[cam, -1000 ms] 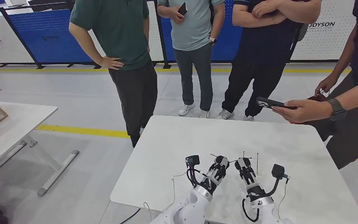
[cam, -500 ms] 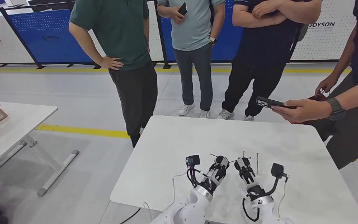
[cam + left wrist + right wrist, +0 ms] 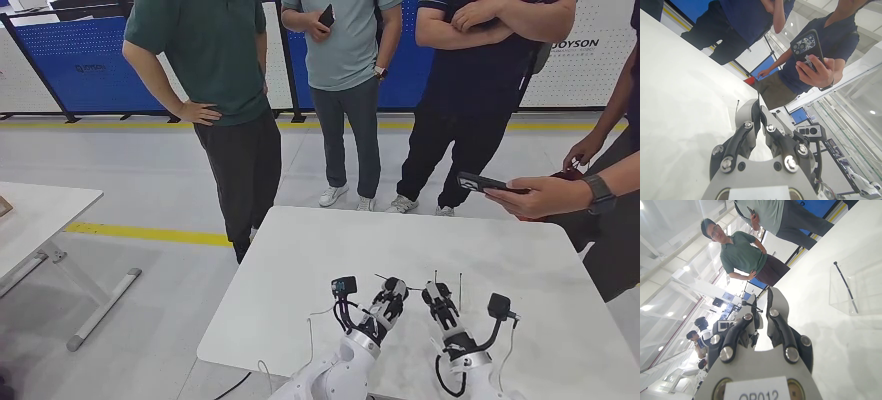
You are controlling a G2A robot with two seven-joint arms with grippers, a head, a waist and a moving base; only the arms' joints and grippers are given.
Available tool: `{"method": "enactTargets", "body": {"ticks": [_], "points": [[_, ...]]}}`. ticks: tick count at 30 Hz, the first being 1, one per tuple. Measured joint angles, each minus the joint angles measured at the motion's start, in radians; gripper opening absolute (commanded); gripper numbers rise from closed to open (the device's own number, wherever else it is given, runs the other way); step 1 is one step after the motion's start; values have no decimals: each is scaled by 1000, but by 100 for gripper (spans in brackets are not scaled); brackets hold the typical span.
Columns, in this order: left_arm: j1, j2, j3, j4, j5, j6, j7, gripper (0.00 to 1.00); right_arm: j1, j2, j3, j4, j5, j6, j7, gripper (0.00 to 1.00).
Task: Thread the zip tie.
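While the left tool [image 3: 759,106] is pinched shut on a thin black strap [image 3: 757,95] rising past its tips, the right tool [image 3: 762,293], just beside it above the desk [image 3: 300,260], is partly open at the zip tie [image 3: 744,303] near its head, long axis crosswise toward its neighbour.

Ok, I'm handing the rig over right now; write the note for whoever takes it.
Left gripper: shut on a thin dark strap, above the table.
Right gripper: partly open at the zip tie, its head sticking out beside the fingers.
Spare tie: leaning in a clear stand on the table, untouched.
Done: tie picked up, grippers close together.
Left: no tail shows through the head, so threading remains. Whether the left's strap is the same tie, I cannot tell.
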Motion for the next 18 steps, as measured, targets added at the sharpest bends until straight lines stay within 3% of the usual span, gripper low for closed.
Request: {"method": "enactTargets", "body": {"ticks": [4,8,18], "points": [[-1,-2,-2,3,-2,4,4,0,-3,0,2,-1,0,-5,-3,10],[-3,-4,-4,6,-5,10,9,0,-6,0,2,-1,-4,-9,-5,25],[-5,-9,-3,9,-5,25,19,0,-14,1,1,-4,-16,-20,-5,23]]}}
